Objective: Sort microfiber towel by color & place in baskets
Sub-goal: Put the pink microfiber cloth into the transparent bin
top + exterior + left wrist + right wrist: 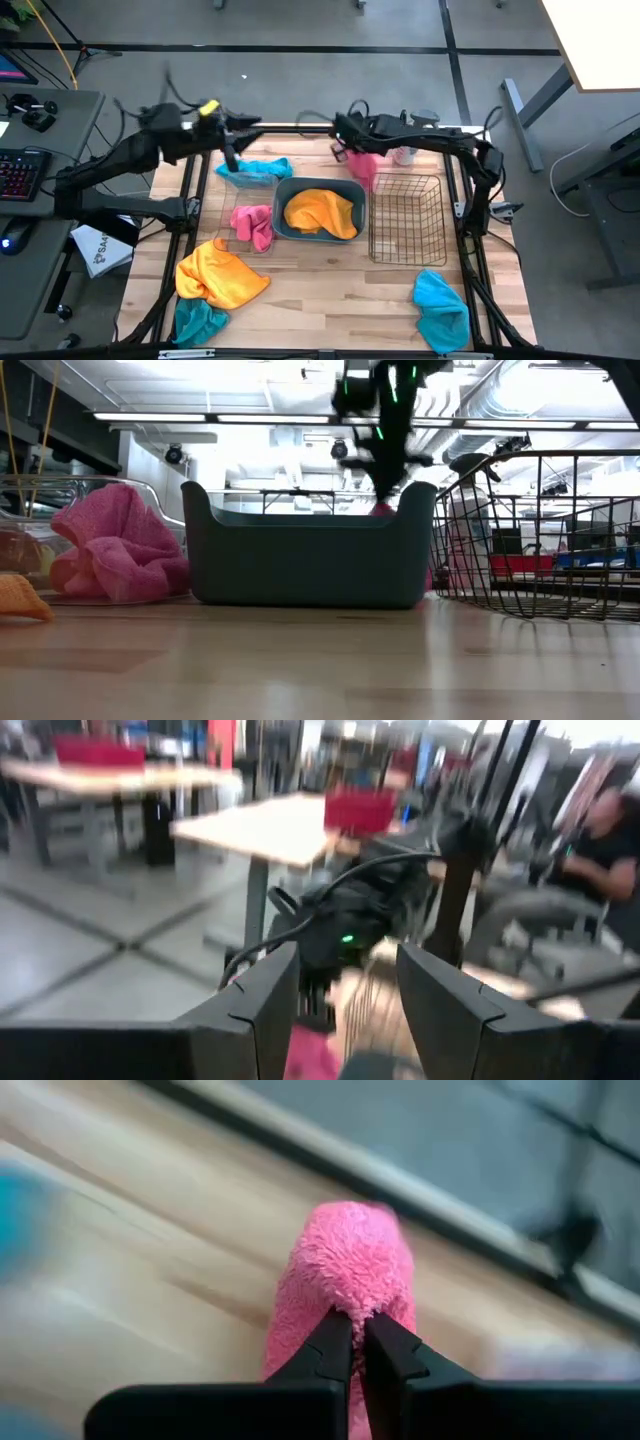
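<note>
My right gripper (347, 143) is shut on a hot pink towel (365, 166) at the table's far side, behind the dark teal tub (320, 210). An orange-yellow towel (322, 212) lies in that tub. The clear box (250, 226) holds another pink towel (115, 550). The wire-mesh basket (408, 216) has nothing in it. My left gripper (345, 1010) is open, above a turquoise towel (255, 170) at the far left. An orange-yellow towel (215, 275) lies over a turquoise one (197, 322) at the near left. Another turquoise towel (440, 310) lies near right. My right gripper (358, 1345) pinches a bunched hump of the pink towel (350, 1265) between its two fingertips, coming from above. The towel hangs below the fingers behind the tub (310, 555). The tub hides whether its lower end rests on the table.
A clear spray bottle (405, 154) stands at the far edge, close to my right gripper and behind the wire basket (540, 530). Bare wood lies along the near middle of the table (330, 300). A desk with a keyboard (20, 170) stands left of the table.
</note>
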Action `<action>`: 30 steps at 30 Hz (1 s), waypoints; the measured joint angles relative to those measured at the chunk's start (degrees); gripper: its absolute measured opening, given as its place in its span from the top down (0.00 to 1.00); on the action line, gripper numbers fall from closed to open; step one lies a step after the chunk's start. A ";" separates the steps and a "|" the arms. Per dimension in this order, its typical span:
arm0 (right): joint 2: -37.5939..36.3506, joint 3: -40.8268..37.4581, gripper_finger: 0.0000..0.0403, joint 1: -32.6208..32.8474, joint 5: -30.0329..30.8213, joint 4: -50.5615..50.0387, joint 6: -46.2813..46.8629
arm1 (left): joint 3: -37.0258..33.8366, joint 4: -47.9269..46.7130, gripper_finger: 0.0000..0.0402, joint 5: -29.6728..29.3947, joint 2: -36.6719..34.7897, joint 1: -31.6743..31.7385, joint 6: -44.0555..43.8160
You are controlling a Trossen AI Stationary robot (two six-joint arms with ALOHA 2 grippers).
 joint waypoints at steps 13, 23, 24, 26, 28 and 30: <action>-1.45 13.65 1.00 11.14 -24.89 45.25 -14.44 | 0.02 21.67 0.61 0.15 -8.81 -0.02 -2.66; 3.94 13.55 1.00 16.06 -25.82 56.85 -10.79 | 0.09 23.13 0.61 -0.04 -9.90 -0.02 -2.07; 4.84 13.56 1.00 16.12 -26.15 57.66 -9.52 | 0.11 23.08 0.61 -0.04 -9.90 -0.02 -2.07; 7.12 13.55 1.00 16.10 -27.69 61.00 -7.61 | 0.11 23.05 0.61 -0.07 -9.79 -0.02 -2.09; 9.24 14.11 1.00 16.10 -29.51 63.81 -5.07 | 0.11 23.00 0.61 -0.07 -9.64 -0.02 -2.09; 11.40 15.54 1.00 16.10 -31.61 66.19 -3.65 | 0.11 22.94 0.61 -0.07 -9.61 -0.02 -2.11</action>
